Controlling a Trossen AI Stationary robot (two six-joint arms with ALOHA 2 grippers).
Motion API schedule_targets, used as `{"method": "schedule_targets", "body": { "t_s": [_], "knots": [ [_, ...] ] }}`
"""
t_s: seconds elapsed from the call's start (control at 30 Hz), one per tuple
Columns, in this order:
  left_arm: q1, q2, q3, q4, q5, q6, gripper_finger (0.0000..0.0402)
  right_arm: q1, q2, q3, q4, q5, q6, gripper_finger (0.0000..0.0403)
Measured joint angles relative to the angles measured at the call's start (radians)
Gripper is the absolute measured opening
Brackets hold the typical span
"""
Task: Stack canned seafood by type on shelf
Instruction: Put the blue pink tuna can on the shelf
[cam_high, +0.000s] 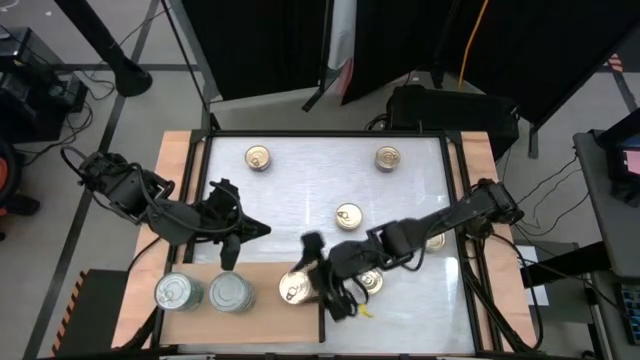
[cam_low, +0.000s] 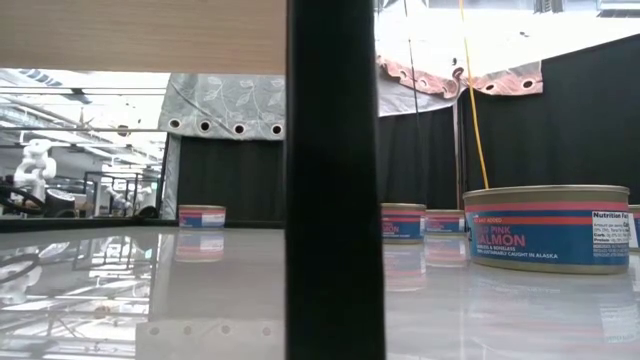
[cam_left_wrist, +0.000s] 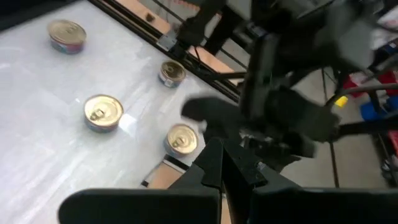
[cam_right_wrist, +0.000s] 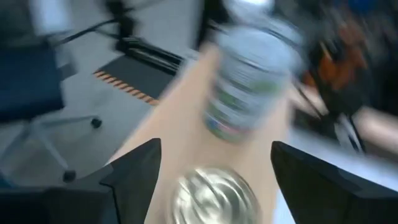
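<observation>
High view: your right gripper (cam_high: 322, 278) sits over the right end of the shelf (cam_high: 265, 300), the light-brown board at the table's front left. Its fingers stand apart, with a gold-lidded tin (cam_high: 293, 289) lying on the board just beside them; you cannot tell from here whether either finger touches it. Two silver-lidded stacks (cam_high: 180, 292) and (cam_high: 232, 293) stand on the board, well off toward the left arm's side. Another gold tin (cam_high: 371, 282) lies on the white table (cam_high: 300, 190) just behind the right gripper's body. Four more gold tins (cam_high: 259, 157), (cam_high: 388, 158), (cam_high: 348, 215) lie apart on the table. Your left gripper (cam_high: 228, 240) hangs at the board's far edge, fingers closed on nothing.

Low view: a dark upright post (cam_low: 335, 180) blocks the middle. A salmon tin (cam_low: 546, 228) stands close by, with others farther back (cam_low: 202, 216), (cam_low: 403, 222).

Left wrist view: the left fingers (cam_left_wrist: 214, 168) are pressed together, empty. Beyond them you see the right arm and four gold tins, the nearest (cam_left_wrist: 182, 139) just past the fingertips.

Right wrist view: the right fingers (cam_right_wrist: 137, 171) are spread wide. A shiny tin lid (cam_right_wrist: 214, 196) lies between them on the board; a silver-topped stack (cam_right_wrist: 249, 81) stands beyond, blurred.
</observation>
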Motion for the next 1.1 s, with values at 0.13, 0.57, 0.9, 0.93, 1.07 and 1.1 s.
{"method": "schedule_targets", "body": {
  "t_s": [0.13,0.57,0.9,0.93,1.07,1.1],
  "knots": [
    [0.000,0.001,-0.001,0.002,-0.056,-0.003,0.0006,-0.052,-0.003,0.038,-0.201,0.019,0.266,0.0264],
    [0.000,0.023,-0.001,-0.010,-0.114,-0.053,0.0006,-0.116,0.027,-0.002,-0.213,-0.082,0.538,0.0076],
    [0.007,0.025,-0.001,0.004,-0.158,-0.053,0.0006,-0.124,0.082,-0.002,-0.219,-0.173,0.581,0.0010],
    [0.007,0.025,-0.001,0.005,-0.163,-0.053,0.0006,-0.121,0.082,-0.002,-0.219,-0.171,0.580,0.0008],
    [0.018,0.029,-0.001,0.005,-0.168,-0.053,0.0006,-0.110,0.082,-0.002,-0.218,-0.190,0.575,0.0002],
    [0.022,0.030,-0.001,0.004,-0.169,-0.053,0.0006,-0.106,0.082,-0.002,-0.218,-0.197,0.576,0.0003]
  ]
}}
